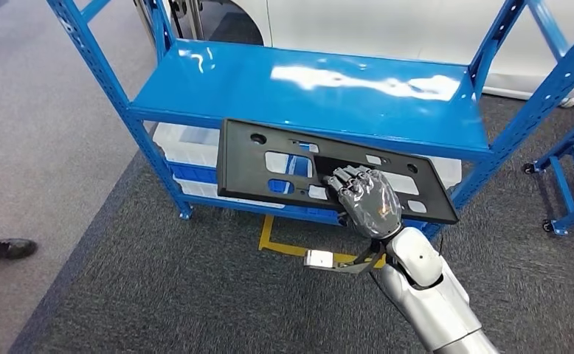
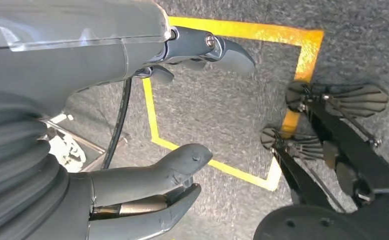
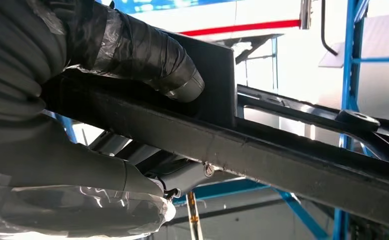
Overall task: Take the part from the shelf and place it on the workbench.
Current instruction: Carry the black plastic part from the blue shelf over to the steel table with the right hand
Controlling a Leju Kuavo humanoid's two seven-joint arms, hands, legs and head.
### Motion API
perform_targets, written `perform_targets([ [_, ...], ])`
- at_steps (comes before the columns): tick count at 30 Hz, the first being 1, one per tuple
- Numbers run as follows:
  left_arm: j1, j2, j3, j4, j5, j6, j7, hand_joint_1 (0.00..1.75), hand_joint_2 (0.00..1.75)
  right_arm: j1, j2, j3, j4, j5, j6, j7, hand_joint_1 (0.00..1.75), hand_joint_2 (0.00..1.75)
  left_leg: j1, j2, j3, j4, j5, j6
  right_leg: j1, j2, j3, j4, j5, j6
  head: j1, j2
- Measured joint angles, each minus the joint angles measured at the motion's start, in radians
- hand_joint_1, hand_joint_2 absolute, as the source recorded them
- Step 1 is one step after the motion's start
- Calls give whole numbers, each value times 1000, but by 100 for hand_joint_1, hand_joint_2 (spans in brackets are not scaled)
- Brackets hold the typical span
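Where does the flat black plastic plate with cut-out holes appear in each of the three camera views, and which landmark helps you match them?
Head view: the flat black plastic plate lies mid-picture before the blue metal shelf, held by the right hand.
Left wrist view: the plate is absent; the open left hand hangs over grey carpet.
Right wrist view: the plate's dark edge crosses the picture, gripped.
Shared landmark: the blue shelf frame.

Right hand (image 1: 367, 200) clamped on its load, left hand (image 2: 132, 195) slack (fingers loosely apart)
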Motion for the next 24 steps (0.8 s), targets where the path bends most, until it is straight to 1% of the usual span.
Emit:
perform_targets([
  [1, 1, 2, -1, 0, -1, 0, 0, 0, 175, -1, 2, 2, 0, 0, 0, 0, 175, 175, 2, -1, -6, 4, -7, -6, -1, -2, -8, -2, 11, -10, 0, 0],
  [2, 1, 4, -2, 1, -1, 0, 0, 0, 175, -2, 3, 4, 0, 0, 0, 0, 175, 175, 4, -3, -15, 22, -35, -11, -3, -4, -20, -5, 24, -19, 0, 0],
  [3, 2, 6, -3, 1, -1, -1, 0, 0, 175, -3, 5, 6, 0, 0, 1, 0, 175, 175, 6, -4, -27, 57, -79, -17, -5, -6, -33, -7, 38, -28, 0, 0],
  [4, 1, 6, -3, 2, -1, -1, 0, 0, 175, -3, 7, 8, -1, 0, 1, 0, 175, 175, 7, -5, -40, 108, -133, -21, -4, -7, -48, -7, 50, -32, 0, 0],
  [5, 1, 7, -4, 2, -1, -1, 0, 0, 175, -4, 8, 10, -1, 0, 1, 0, 175, 175, 7, -5, -51, 170, -179, -25, -4, -8, -64, -6, 63, -34, 0, 0],
  [6, 0, 8, -4, 2, -1, -1, 0, 0, 175, -4, 9, 11, -1, 0, 1, 0, 175, 175, 8, -5, -55, 225, -200, -29, -3, -8, -81, -4, 76, -33, 0, 0],
  [7, -1, 8, -4, 2, -1, -1, 0, 0, 175, -4, 10, 12, -1, -1, 1, 0, 175, 175, 8, -5, -50, 261, -196, -31, -3, -8, -99, -2, 88, -32, 0, 0],
  [8, -2, 8, -4, 1, -2, -1, 0, 0, 175, -4, 10, 12, -1, -1, 2, 0, 175, 175, 8, -5, -31, 267, -171, -31, -3, -8, -117, 2, 99, -30, 0, 0],
  [9, -3, 9, -4, 1, -4, -1, 0, 0, 175, -4, 10, 13, -1, -2, 3, 0, 175, 175, 9, -5, 5, 240, -139, -30, -3, -8, -135, 6, 111, -28, 0, 0],
  [10, -4, 10, -4, 1, -8, -1, -1, 0, 175, -5, 11, 13, -1, -4, 4, 0, 175, 175, 9, -6, 60, 178, -121, -27, -2, -8, -149, 9, 122, -24, 0, 0],
  [11, -6, 11, -4, 1, -11, -1, -1, 0, 175, -7, 11, 13, -1, -6, 5, 0, 175, 175, 7, -7, 119, 99, -121, -23, -1, -8, -161, 13, 132, -20, 0, 0],
  [12, -9, 13, -4, 1, -16, -1, -1, 0, 175, -10, 12, 13, -2, -8, 7, 0, 175, 175, 5, -9, 170, 25, -134, -18, 0, -8, -168, 14, 143, -15, 0, 0],
  [13, -11, 14, -4, 1, -20, -1, -1, 0, 175, -15, 14, 13, -2, -11, 9, -1, 175, 175, 2, -10, 202, -30, -150, -12, 0, -8, -172, 12, 154, -10, 0, 0],
  [14, -12, 15, -4, 1, -24, 0, 0, 0, 175, -22, 16, 15, -2, -15, 11, -2, 175, 175, -1, -10, 211, -55, -154, -7, 0, -9, -174, 7, 167, -4, 0, 0],
  [15, -13, 15, -4, 1, -29, 1, 0, 0, 175, -29, 17, 17, -1, -21, 14, -3, 175, 175, 0, -9, 206, -64, -147, 0, 0, -9, -177, 0, 179, 2, 0, 0],
  [16, -15, 15, -4, 1, -35, 1, 1, 0, 175, -35, 18, 19, -1, -27, 18, -6, 175, 175, 1, -7, 197, -66, -134, 8, -1, -8, -181, -2, 178, 8, 0, 0],
  [17, -17, 15, -4, 1, -40, 2, 1, 0, 175, -40, 19, 20, -1, -33, 23, -9, 175, 175, 3, -4, 186, -69, -120, 17, -2, -6, -187, 9, 155, 13, 0, 0],
  [18, -19, 14, -4, 2, -46, 2, 2, 0, 175, -45, 19, 22, -1, -38, 28, -13, 175, 175, 5, -1, 172, -72, -105, 26, -2, -5, -195, 39, 110, 17, 0, 0],
  [19, -22, 13, -4, 2, -50, 2, 2, 0, 175, -49, 19, 23, -1, -42, 33, -15, 175, 175, 4, 1, 157, -71, -92, 32, -4, -3, -205, 89, 50, 20, 0, 0],
  [20, -24, 12, -4, 2, -54, 2, 2, 0, 175, -53, 19, 25, -1, -45, 36, -18, 175, 175, 4, 1, 140, -70, -80, 37, -5, -3, -215, 151, -3, 23, 0, 0],
  [21, -26, 11, -4, 2, -56, 2, 2, 0, 175, -56, 19, 27, -1, -47, 37, -18, 175, 175, 3, 1, 123, -69, -68, 38, -5, -3, -221, 214, -29, 25, 0, 0],
  [22, -27, 10, -4, 2, -57, 2, 3, 0, 175, -58, 20, 28, -1, -48, 38, -18, 175, 175, 3, 1, 106, -67, -57, 38, -5, -3, -222, 263, -22, 26, 0, 0],
  [23, -27, 10, -4, 2, -58, 2, 3, 0, 175, -59, 21, 29, -1, -48, 39, -18, 175, 175, 2, -2, 87, -64, -46, 36, -5, -2, -213, 287, 11, 25, 0, 0],
  [24, -27, 9, -4, 2, -58, 2, 3, 0, 175, -61, 22, 30, -1, -48, 41, -18, 175, 175, 2, -6, 70, -59, -36, 33, -5, 1, -191, 282, 51, 22, 0, 0],
])
